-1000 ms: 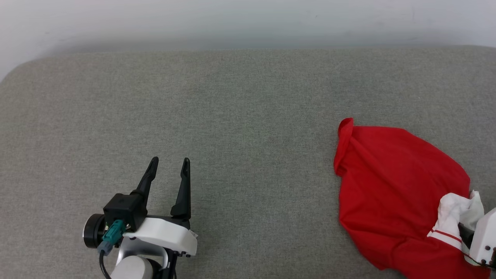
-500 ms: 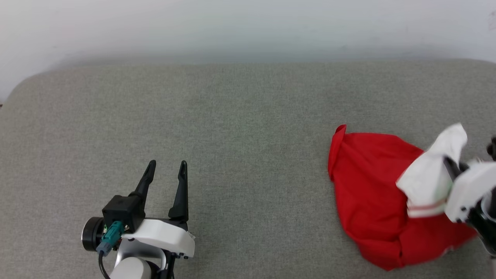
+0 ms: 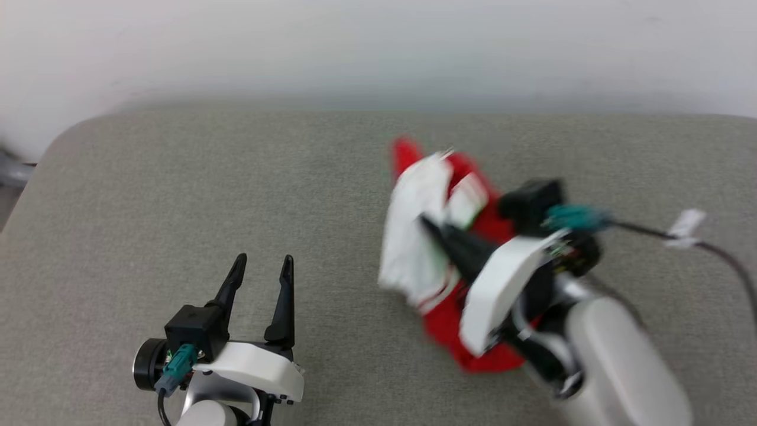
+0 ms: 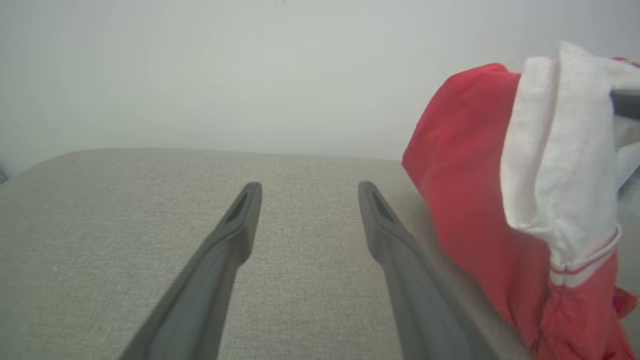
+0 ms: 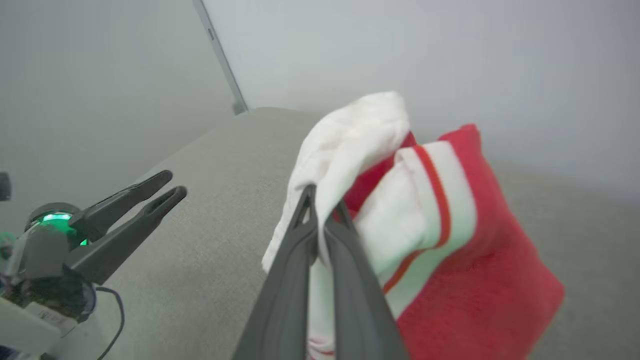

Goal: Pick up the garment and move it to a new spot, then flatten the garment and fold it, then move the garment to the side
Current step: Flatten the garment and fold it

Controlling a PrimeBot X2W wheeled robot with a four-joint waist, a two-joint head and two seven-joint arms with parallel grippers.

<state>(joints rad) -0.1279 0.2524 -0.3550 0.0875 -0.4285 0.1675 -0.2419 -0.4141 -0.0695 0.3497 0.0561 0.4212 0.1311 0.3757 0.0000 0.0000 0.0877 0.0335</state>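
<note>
The garment [image 3: 414,242] is a bunched red shirt with white sleeve ends and red-striped trim, hanging above the middle of the grey cushion. My right gripper [image 3: 429,228] is shut on its white sleeve cloth; the right wrist view shows the fingers pinched together on the garment [image 5: 430,210] at the right gripper [image 5: 322,205]. My left gripper [image 3: 262,263] stands open low at the left, apart from the cloth. In the left wrist view the left gripper [image 4: 306,189] has nothing between its fingers, and the garment [image 4: 475,190] hangs at the right.
The grey fabric cushion [image 3: 177,189] spreads across the head view, with a rounded far-left corner and a pale wall [image 3: 378,47] behind. A black cable with a white tag [image 3: 686,223] trails from the right wrist.
My right gripper shut on the garment's white sleeve, lifted it off the cushion at the right and carried it left toward the middle. The head camera tilted. The left gripper stayed put.
</note>
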